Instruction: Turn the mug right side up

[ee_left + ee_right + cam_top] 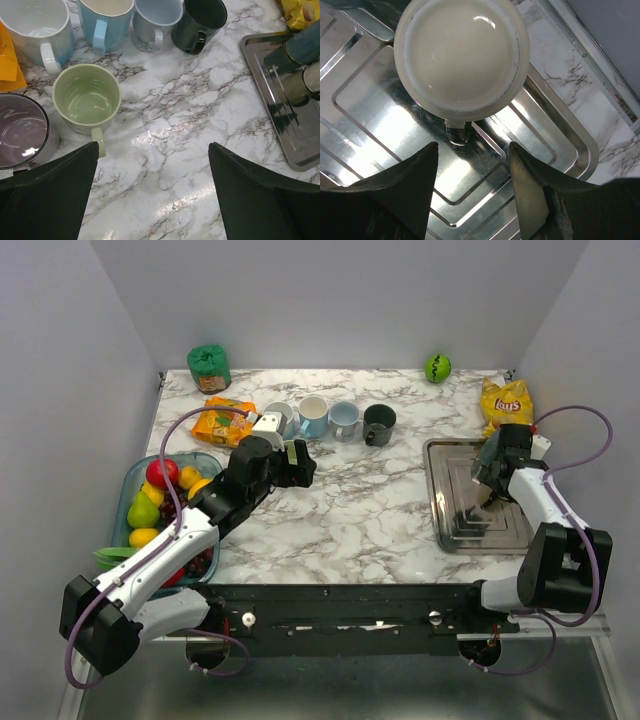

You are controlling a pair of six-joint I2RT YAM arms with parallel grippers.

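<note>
Cream mug [461,52] sits on ribbed steel tray [560,130], glossy round face up. Base or mouth? Honestly can't tell. Stubby handle points at right gripper [472,149], whose dark jaws are parted, gripping nothing, handle just ahead of gap. Left gripper [153,146] spread wide, also empty, hanging over veined marble table [190,110] near pale green mug [86,97], which stands mouth up.

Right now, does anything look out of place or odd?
Yes. The cream mug on the metal tray sits upside down, its base facing up, while the green mug on the table stands open side up.
</note>
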